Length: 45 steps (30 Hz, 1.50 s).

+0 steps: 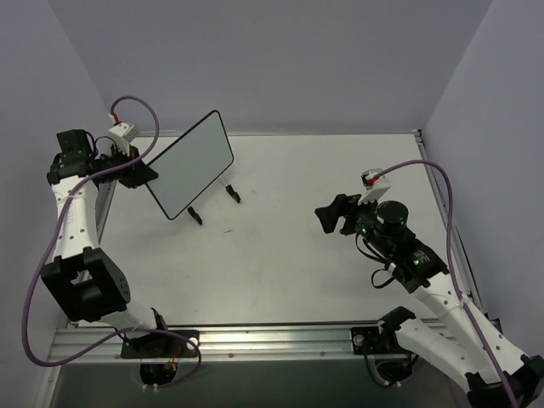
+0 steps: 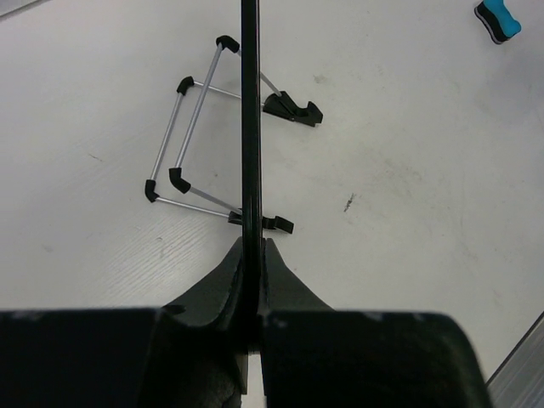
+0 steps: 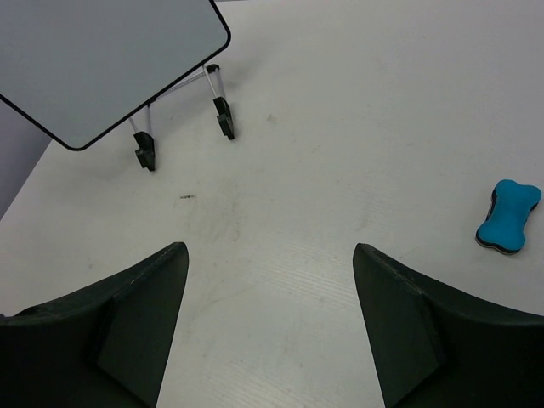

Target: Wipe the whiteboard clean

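The whiteboard (image 1: 191,163) is held tilted in the air above its wire stand with two black feet (image 1: 195,215) at the table's back left. Its face shows no writing. My left gripper (image 1: 143,174) is shut on the board's left edge. In the left wrist view the board (image 2: 248,127) is edge-on between the fingers of that gripper (image 2: 252,245). My right gripper (image 1: 333,217) is open and empty above the table's right middle, well apart from the board. The right wrist view shows that gripper (image 3: 270,255) with the board (image 3: 102,59) at upper left.
A small blue eraser block (image 3: 508,217) lies on the table to the right of my right gripper; it also shows in the left wrist view (image 2: 497,19). Grey walls close in the back and both sides. A metal rail (image 1: 255,340) runs along the near edge.
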Available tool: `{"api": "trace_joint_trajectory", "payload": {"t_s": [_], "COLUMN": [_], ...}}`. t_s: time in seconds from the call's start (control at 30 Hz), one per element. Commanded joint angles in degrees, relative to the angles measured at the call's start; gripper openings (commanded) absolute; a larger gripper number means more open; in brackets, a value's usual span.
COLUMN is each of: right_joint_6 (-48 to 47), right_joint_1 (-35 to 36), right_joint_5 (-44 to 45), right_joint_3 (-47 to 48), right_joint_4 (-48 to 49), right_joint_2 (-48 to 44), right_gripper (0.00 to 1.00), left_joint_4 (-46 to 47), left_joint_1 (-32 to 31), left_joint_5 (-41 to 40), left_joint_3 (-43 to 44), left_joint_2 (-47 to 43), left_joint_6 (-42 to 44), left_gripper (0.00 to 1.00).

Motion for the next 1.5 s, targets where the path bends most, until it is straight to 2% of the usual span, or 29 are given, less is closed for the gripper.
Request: {"api": "trace_joint_trajectory", "payload": {"t_s": [0.0, 0.3, 0.73, 1.1, 1.47], "right_joint_6": [0.3, 0.2, 0.0, 0.1, 0.1], "right_joint_1": [0.5, 0.7, 0.8, 0.8, 0.8], "right_joint_5": [-1.3, -1.2, -0.5, -1.4, -1.6], "right_joint_3": [-0.4, -0.5, -0.7, -1.0, -1.1], "right_joint_4": [2.8, 2.9, 2.6, 2.9, 3.3], "right_joint_2": [-1.0, -0.5, -0.1, -0.1, 0.2], "right_gripper": [0.74, 0.74, 0.74, 0.74, 0.74], "left_joint_4": [-2.6, -6.7, -7.0, -7.3, -7.6], "left_joint_1": [0.2, -0.2, -1.0, -1.5, -1.6], "left_joint_5": [3.3, 12.8, 9.1, 8.2, 10.2], "left_joint_3": [7.0, 12.0, 7.5, 7.1, 7.0], "left_joint_2": [-0.5, 5.7, 6.3, 8.4, 9.1], "left_joint_6": [7.9, 11.3, 12.8, 13.8, 14.4], "left_gripper": [0.02, 0.02, 0.02, 0.02, 0.02]}}
